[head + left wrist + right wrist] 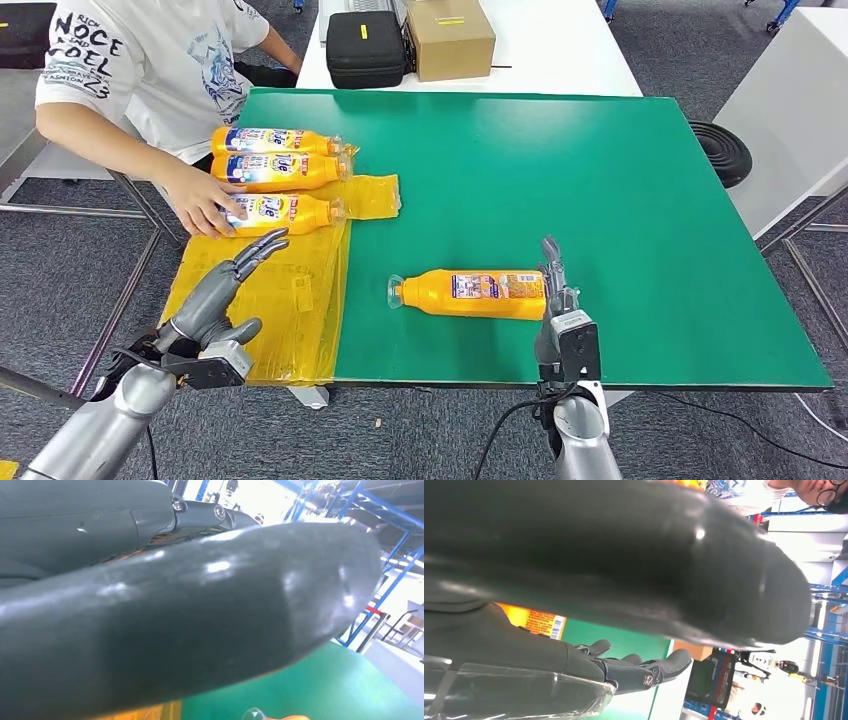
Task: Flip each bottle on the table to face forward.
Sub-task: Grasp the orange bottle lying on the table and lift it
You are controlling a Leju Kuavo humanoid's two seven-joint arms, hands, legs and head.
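Lying on its side near the front of the green bench (620, 200), the orange bottle (470, 294) has the right hand (556, 290) well above its base, fingers straight, gripping nothing. Over the yellow sheet (290, 300), the left hand (225, 290) hovers spread open, empty. A person's hand (200, 205) rests on one of three more bottles (275, 185).

Green table (640, 200), yellow sheet (290, 290), four bottles (475, 293)

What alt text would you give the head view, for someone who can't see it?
An orange bottle lies on its side on a green table, the robot's right hand raised above its base. The left hand hovers open over yellow sheeting, where a person's hand rests on one of three more bottles.
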